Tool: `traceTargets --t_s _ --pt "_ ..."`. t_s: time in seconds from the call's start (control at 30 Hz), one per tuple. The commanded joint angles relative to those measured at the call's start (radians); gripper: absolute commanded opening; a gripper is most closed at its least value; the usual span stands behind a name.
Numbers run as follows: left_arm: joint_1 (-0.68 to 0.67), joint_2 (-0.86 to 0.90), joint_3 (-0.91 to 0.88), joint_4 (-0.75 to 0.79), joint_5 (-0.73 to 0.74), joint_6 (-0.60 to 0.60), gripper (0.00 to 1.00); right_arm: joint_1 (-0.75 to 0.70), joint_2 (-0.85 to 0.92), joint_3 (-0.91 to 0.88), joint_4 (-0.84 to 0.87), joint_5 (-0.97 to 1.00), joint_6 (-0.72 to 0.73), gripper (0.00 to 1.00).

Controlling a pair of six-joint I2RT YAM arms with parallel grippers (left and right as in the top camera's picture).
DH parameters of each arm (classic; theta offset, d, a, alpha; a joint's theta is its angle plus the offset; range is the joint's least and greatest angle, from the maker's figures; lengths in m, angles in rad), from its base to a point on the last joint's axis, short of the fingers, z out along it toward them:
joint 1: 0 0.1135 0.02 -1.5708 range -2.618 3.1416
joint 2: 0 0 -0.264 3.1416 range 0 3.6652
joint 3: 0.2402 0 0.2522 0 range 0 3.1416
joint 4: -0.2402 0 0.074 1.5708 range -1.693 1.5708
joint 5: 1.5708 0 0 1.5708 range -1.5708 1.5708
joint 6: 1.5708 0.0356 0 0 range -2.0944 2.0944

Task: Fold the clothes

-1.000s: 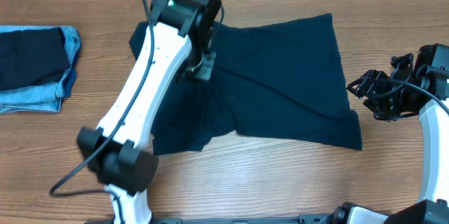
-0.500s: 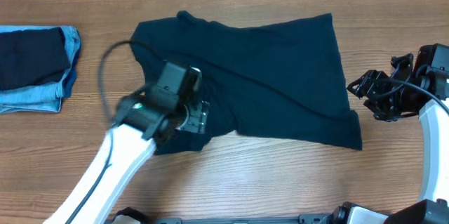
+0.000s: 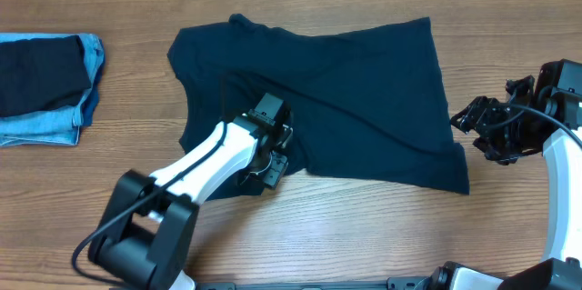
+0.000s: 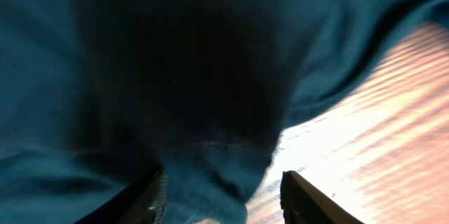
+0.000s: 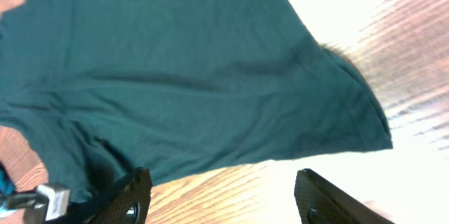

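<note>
**Left wrist view:** the 2 fingers of the left gripper (image 4: pixel 221 194) stand spread, straddling a bunched lip of the navy shirt (image 3: pixel 364 90) at its hem. Bare wood shows between the cloth and 1 finger, so nothing is pinched. From overhead, this gripper sits on the shirt's near edge, at about 7 o'clock from the garment's middle.

**Right wrist view:** the right gripper (image 5: pixel 223 197) also has its 2 fingers spread, with only the table (image 3: pixel 382 245) between them. It hovers at 3 o'clock of the table, near the shirt's corner but apart from the cloth.

**Shirt:** it lies near the table's centre, opened out in what looks like 1 layer. It has diagonal creases and an uneven near edge, and no fold line is visible.

**Stack:** at 9 o'clock rests a stack (image 3: pixel 45 90) of a dark navy piece (image 3: pixel 36 72) on light blue denim (image 3: pixel 80 113), both squared up.

**Judged progress:** the 2 stacked pieces look finished, and the shirt looks laid out but not yet folded. What probably remains is to grip the hem, bring 1 side across, fold again, and add the shirt to the stack.
</note>
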Motion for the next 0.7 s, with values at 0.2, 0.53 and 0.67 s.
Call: traceTargets --t_s 0.2,0.53,0.67 --pt "-0.028 0.065 0.002 -0.06 0.008 -0.011 0.13 0.003 -0.001 0.013 -0.015 0.07 0.005 0.7" --pt "-0.027 0.065 -0.001 -0.296 -0.006 -0.117 0.04 0.003 -0.001 -0.014 -0.036 0.163 0.05 0.73" --pt "-0.027 0.065 -0.002 -0.351 -0.004 -0.121 0.04 0.003 0.0 -0.043 -0.038 0.163 0.05 0.73"
